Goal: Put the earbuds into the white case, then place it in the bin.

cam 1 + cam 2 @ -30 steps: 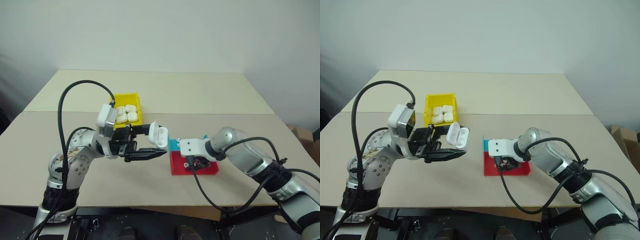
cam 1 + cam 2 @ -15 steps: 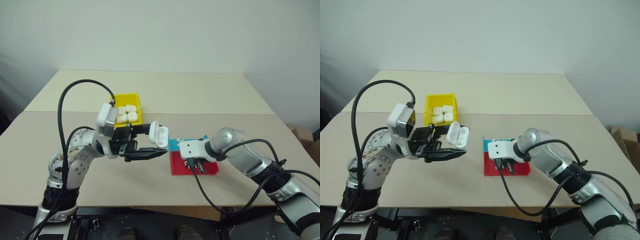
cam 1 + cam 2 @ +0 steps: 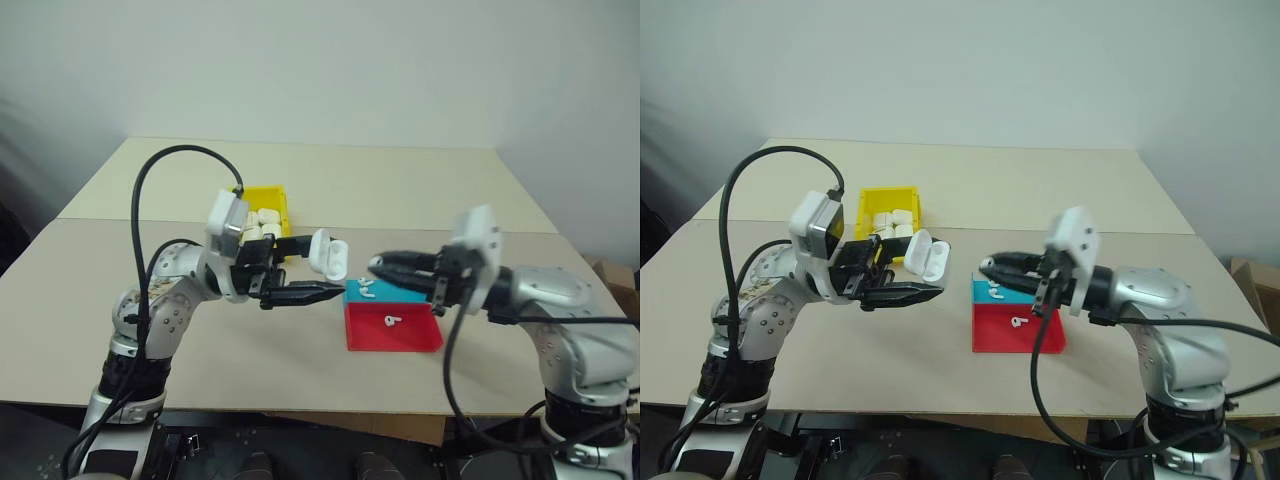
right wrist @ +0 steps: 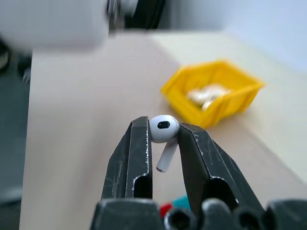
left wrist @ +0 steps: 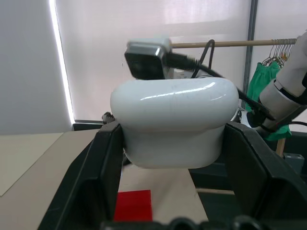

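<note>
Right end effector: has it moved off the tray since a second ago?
Yes. The right end effector has risen off the red-and-teal tray, pinching an earbud.

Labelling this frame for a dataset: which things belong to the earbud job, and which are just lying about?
Job: held earbud, open white case, yellow bin, three loose earbuds.
Lying about: red-and-teal tray, cases already in bin.

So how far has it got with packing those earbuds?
Done: four cases sit in the yellow bin. In hand: the left gripper holds an open case; the right gripper pinches one earbud. Left: insert it, fetch an earbud from the tray, bin the case.
</note>
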You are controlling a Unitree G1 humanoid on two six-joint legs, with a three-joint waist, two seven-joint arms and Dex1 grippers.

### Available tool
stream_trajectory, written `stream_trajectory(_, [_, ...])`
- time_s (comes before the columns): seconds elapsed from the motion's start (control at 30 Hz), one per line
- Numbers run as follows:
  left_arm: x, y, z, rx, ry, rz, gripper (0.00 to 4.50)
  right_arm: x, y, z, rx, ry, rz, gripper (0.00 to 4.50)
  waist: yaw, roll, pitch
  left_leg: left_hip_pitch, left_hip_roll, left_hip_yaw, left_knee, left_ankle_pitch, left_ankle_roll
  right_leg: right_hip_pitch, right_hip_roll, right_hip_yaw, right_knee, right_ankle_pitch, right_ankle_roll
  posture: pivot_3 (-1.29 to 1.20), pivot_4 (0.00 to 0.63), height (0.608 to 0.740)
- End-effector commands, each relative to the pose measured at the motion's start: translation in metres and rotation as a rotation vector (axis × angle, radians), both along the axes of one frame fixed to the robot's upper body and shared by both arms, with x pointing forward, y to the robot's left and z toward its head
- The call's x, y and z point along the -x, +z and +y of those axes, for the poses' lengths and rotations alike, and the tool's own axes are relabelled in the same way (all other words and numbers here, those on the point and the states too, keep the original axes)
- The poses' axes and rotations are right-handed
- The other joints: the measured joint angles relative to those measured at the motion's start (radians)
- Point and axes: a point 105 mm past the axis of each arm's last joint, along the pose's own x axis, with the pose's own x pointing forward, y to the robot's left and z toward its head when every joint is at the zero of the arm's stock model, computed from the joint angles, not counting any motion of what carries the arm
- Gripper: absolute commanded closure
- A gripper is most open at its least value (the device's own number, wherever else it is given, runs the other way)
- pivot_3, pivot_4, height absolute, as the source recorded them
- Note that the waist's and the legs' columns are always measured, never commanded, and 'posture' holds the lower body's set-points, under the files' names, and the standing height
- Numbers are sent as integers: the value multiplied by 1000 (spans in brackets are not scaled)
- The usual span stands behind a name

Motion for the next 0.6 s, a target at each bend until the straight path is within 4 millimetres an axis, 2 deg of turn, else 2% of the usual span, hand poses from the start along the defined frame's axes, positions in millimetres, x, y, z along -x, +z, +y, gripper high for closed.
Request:
stream_trajectory(0.03, [1,8,-4,-6,-19,-32,1716,13,30,1,-163,-9,-74,3848,-3,0,0,0,0,0,0,0,0,0,0,0,0,0,0,0,150,740])
stream_trajectory(0.13, [0,9,-7,-19,-25,-30,1716,22,49,15,-319,71,-61,3848,-16,1,0,1,0,0,0,0,0,1,0,0,1,0,0,0,150,740])
stream_trajectory(0.23, [-2,8,-9,-37,-22,-19,1716,30,56,28,-374,152,-31,3848,-21,1,0,1,0,0,0,0,0,1,0,0,0,0,0,0,150,740])
stream_trajectory(0.37, [-3,8,-12,-50,-15,-11,1716,30,52,41,-369,172,7,3848,-22,1,0,0,0,-1,-1,0,0,0,0,0,0,-1,0,0,150,740])
stream_trajectory(0.6, [-5,9,-10,-41,-5,-17,1716,24,40,49,-300,141,4,3848,-22,1,0,0,0,-1,-1,0,0,0,0,0,0,0,0,0,150,740])
